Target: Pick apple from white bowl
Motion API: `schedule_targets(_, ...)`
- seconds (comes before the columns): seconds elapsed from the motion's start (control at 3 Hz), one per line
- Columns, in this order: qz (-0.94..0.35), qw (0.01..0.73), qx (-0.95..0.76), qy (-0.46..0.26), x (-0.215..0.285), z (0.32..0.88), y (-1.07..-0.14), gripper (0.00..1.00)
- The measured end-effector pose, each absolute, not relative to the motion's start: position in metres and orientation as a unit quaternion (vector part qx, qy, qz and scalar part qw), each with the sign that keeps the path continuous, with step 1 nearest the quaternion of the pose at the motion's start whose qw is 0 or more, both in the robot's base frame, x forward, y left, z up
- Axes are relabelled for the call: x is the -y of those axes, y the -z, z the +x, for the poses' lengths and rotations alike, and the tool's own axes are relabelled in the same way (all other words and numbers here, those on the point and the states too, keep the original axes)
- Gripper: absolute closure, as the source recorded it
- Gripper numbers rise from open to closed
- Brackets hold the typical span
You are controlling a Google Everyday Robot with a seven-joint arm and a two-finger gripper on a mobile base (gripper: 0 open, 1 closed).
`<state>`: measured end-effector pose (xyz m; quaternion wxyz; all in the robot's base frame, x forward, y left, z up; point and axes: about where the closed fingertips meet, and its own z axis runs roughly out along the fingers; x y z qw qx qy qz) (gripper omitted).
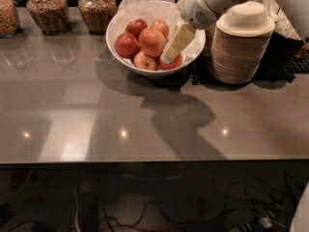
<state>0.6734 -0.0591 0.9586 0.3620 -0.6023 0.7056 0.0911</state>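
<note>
Standing by the grey surface [96, 120], I noted the white bowl [149, 72] toward its back, tissue-lined and heaped with apples. The gripper [169, 56] hung low over the bowl's right side, tip among the fruit; jaws spread or pressed together, could not tell. Nearest apple [176, 63]: firm, smooth, probably slippery, bruisable; best taken across its widest girth. Roundish, no clear long axis; stem direction hidden.

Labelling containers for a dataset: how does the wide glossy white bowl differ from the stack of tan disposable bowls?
The wide glossy white bowl is one shiny, low dish; the stack of tan disposable bowls is many matte ones, piled taller. The white bowl holds red apples on crinkled paper; the stack shows no contents. The gripper reaches into the white bowl, not the stack. Both are round, on the grey counter.
</note>
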Motion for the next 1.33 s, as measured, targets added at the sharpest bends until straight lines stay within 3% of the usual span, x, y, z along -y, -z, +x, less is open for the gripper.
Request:
schedule_targets(0.67, -0.609, 0.366, -0.695, -0.11, 0.03, 0.692, -0.946, 0.0)
schedule_targets(1.0, -0.61, 0.375, -0.69, -0.11, 0.025, 0.702, -0.941, 0.06)
schedule_targets(1.33, -0.607, 0.375, -0.692, -0.111, 0.022, 0.712, -0.932, 0.21)
